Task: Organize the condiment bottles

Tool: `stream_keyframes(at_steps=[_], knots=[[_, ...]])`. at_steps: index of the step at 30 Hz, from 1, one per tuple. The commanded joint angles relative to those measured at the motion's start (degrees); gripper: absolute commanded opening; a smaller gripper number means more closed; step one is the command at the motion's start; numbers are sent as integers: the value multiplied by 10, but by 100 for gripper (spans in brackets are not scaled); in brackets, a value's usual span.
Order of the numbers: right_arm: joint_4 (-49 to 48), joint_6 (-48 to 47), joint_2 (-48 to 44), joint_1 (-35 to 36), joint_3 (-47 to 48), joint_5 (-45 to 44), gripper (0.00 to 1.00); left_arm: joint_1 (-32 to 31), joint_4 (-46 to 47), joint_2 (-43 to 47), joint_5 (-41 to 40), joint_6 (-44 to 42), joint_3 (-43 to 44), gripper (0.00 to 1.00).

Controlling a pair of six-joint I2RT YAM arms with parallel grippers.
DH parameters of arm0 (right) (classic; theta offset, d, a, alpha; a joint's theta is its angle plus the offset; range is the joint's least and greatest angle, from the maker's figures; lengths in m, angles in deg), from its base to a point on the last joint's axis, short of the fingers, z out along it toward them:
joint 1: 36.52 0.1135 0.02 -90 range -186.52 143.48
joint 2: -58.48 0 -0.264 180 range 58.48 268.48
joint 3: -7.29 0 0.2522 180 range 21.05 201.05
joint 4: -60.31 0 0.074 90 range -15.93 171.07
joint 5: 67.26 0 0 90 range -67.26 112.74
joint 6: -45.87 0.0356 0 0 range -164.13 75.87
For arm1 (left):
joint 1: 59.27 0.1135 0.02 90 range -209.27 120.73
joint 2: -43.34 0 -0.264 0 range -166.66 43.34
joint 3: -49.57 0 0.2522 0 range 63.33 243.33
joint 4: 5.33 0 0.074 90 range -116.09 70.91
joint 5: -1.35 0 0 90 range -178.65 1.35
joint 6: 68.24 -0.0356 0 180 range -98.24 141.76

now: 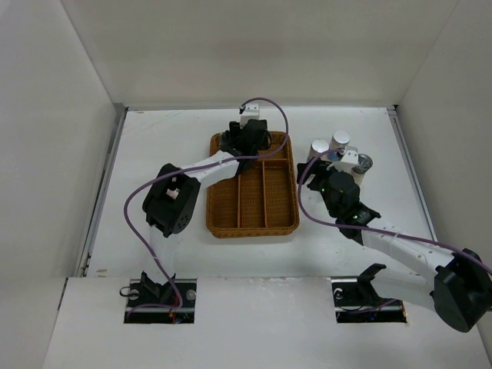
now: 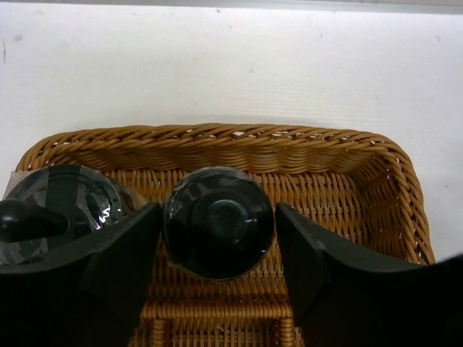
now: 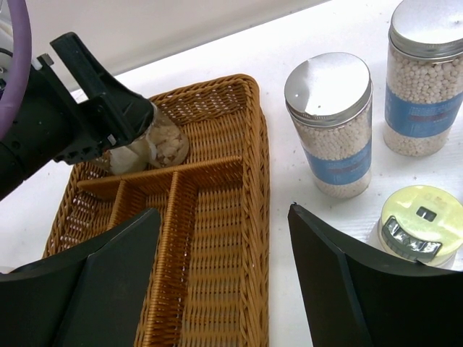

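The right pincer [image 3: 221,213] hangs released over the tabletop [image 3: 289,108] towards its right edge, between the wicker tray [image 3: 259,181] and a yellowish-capped bottle [image 3: 422,224]. Beyond stand the nearer blue-labelled bottle [image 3: 329,123] and the farther blue-labelled bottle [image 3: 427,72], both holding white beads. In the tray's far compartment the left pincer [image 2: 217,210] is opening around a black-capped bottle [image 2: 217,224], a second black-capped bottle [image 2: 65,199] just beside it.

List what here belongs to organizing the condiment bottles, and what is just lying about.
Job:
black-capped bottle
second black-capped bottle
blue-labelled bottle
second blue-labelled bottle
yellow-capped bottle

Just there:
wicker tray
purple cable
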Motion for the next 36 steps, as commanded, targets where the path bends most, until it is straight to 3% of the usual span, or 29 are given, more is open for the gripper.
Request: stream_keyframes(at_steps=[1, 7, 10, 12, 15, 17, 19, 21, 24, 27, 31, 36], knots=[[-25, 6, -6, -4, 3, 0, 78, 2, 67, 28, -9, 9, -18, 64], [-25, 6, -11, -5, 0, 0, 79, 3, 102, 64, -9, 6, -39, 85], [-25, 3, -11, -2, 2, 0, 78, -3, 142, 93, -9, -2, -58, 88], [-25, 1, -8, -2, 3, 0, 68, -8, 153, 121, -9, -6, -63, 88], [-25, -2, -7, -2, 6, 0, 34, -20, 176, 174, -9, -10, -81, 88], [-28, -8, -6, -2, 6, -2, 25, -32, 198, 207, -2, -14, -92, 88], [-25, -12, -6, -2, 6, -8, 23, -44, 202, 230, 4, -18, -98, 86], [-24, -13, -13, -2, 6, -16, 24, -59, 208, 264, 11, -13, -119, 79], [-15, -13, -18, -9, 3, -35, 29, -81, 234, 318, 13, 18, -194, 57], [35, -5, -23, -37, 14, -60, 41, -103, 241, 369, 25, 66, -295, 39], [114, -14, -23, -64, 34, -90, 66, -126, 249, 445, 48, 94, -439, 28], [151, -7, -17, -111, 33, -95, 81, -156, 254, 555, 91, 126, -587, 24]])
